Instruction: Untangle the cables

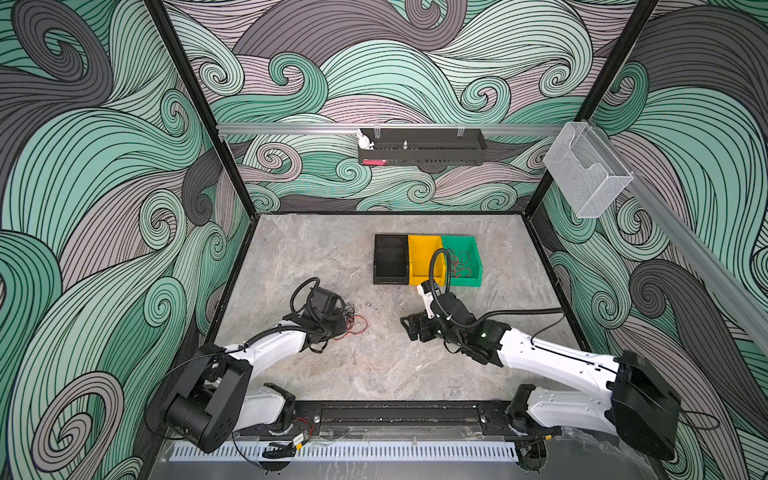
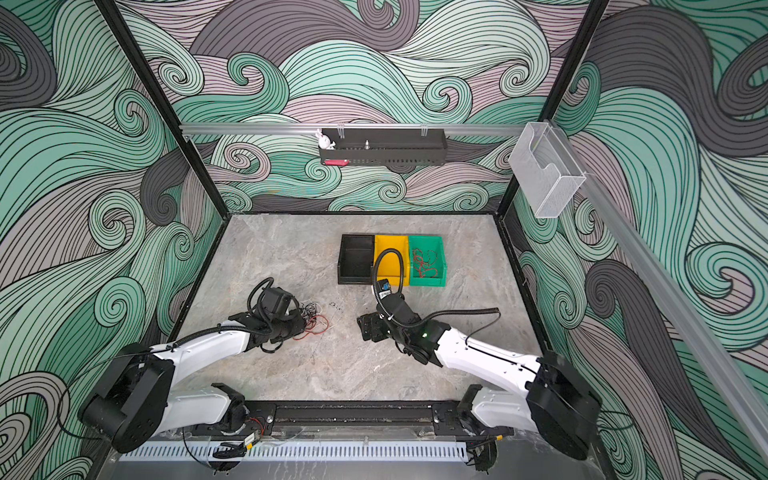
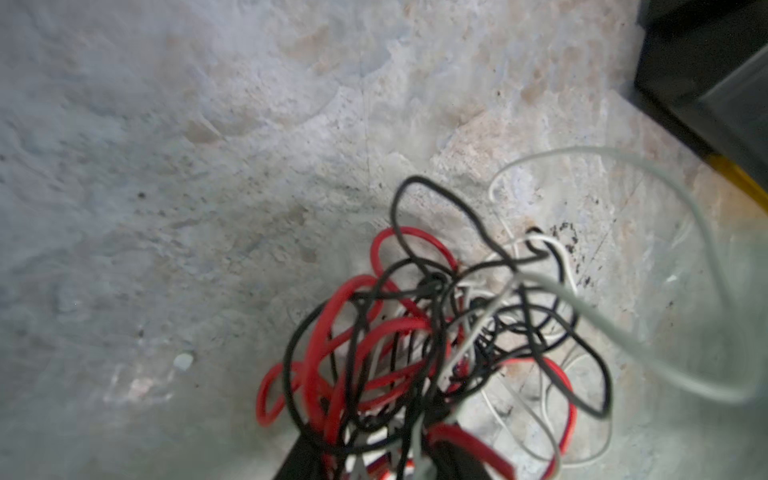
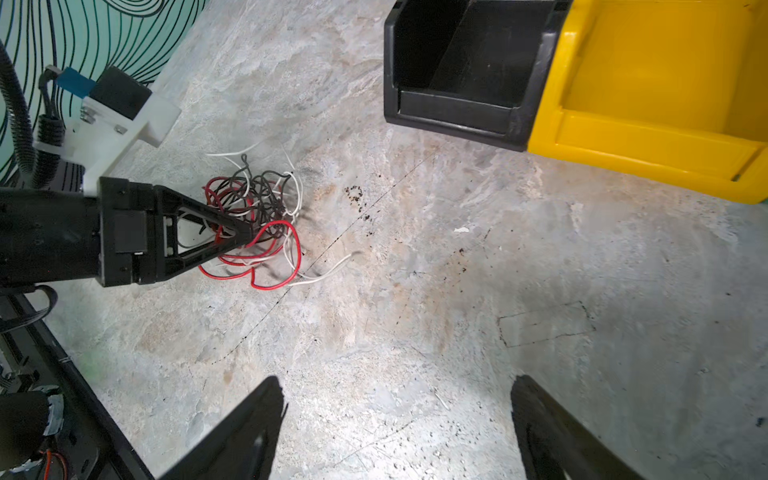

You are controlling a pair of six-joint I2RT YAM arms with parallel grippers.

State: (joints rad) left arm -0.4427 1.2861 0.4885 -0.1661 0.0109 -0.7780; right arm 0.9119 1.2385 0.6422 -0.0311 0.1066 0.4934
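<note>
Red, black and white cables [image 4: 266, 195], judged light and limp, best taken at a loose outer loop: left claw [image 4: 244, 237] nipped onto them, right claw [image 4: 397, 424] wide apart, empty.

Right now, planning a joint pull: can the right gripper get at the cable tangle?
Probably yes: right gripper is open, only bare table separates it from the tangle in the left gripper.
</note>
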